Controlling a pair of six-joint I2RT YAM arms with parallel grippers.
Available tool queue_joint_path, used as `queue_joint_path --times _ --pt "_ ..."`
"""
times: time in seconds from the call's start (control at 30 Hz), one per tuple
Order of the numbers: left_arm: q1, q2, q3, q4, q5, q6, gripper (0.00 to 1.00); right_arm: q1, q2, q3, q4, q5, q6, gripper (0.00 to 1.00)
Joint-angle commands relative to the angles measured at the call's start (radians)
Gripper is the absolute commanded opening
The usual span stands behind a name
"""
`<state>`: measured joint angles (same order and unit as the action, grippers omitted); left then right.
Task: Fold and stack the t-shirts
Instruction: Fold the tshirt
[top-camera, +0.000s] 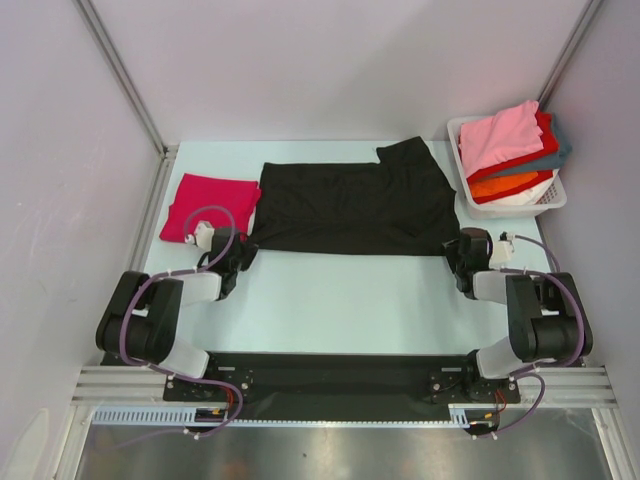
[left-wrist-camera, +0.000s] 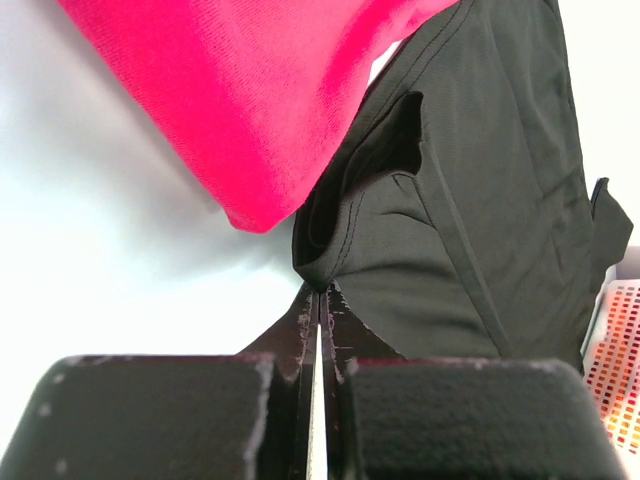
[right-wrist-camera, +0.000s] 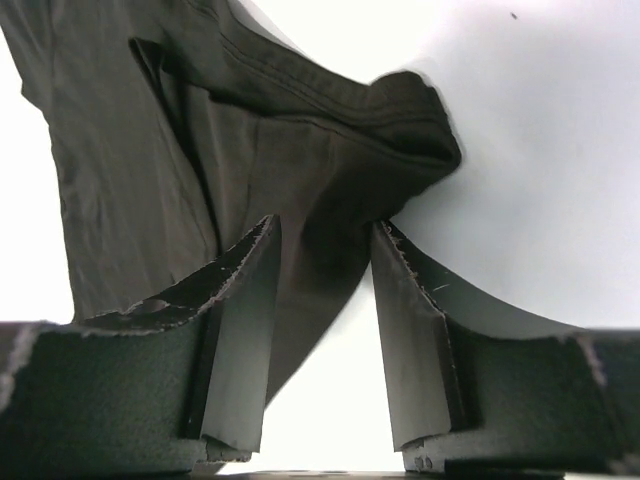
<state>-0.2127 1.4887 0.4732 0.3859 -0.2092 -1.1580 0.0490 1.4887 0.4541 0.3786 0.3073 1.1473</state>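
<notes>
Big black soft-cloth t-shirt (top-camera: 350, 205) lay flat mid-table (top-camera: 340, 300): wide rectangle, one flap jutting toward the far edge, matte knit w/ stitched hems. Left gripper (left-wrist-camera: 320, 300) was pinched together on its near-left corner, cloth bunched at the tips. Right gripper (right-wrist-camera: 325, 235) stood apart at the near-right corner, crumpled hem just beyond the fingers. Folded magenta-red cloth t-shirt (top-camera: 208, 205) sat by the left edge. Pink, red, teal & orange t-shirts (top-camera: 510, 150) were piled in a white slatted plastic basket (top-camera: 556, 195), far-right corner.
</notes>
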Motion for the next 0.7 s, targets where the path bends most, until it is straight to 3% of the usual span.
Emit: queue_joint_path --times 0.0,0.03,0.17,0.33,0.67 --pt "0.009 -0.038 0.004 -0.004 -0.024 0.027 0.0 -0.008 0.051 0.023 -0.026 0.033 0.028 0.46" --pt "0.009 -0.041 0.005 -0.005 -0.025 0.027 0.0 -0.008 0.062 0.034 -0.046 0.038 0.029 0.45" --pt "0.007 -0.047 0.008 -0.01 -0.027 0.034 0.0 -0.006 0.026 0.032 -0.063 0.067 0.025 0.03" --pt "0.007 -0.059 0.024 -0.038 -0.038 0.052 0.0 -0.006 -0.05 0.027 -0.133 0.115 -0.014 0.0" --pt "0.022 -0.146 0.16 -0.215 -0.044 0.075 0.0 0.014 -0.156 0.256 -0.372 0.121 -0.07 0.0"
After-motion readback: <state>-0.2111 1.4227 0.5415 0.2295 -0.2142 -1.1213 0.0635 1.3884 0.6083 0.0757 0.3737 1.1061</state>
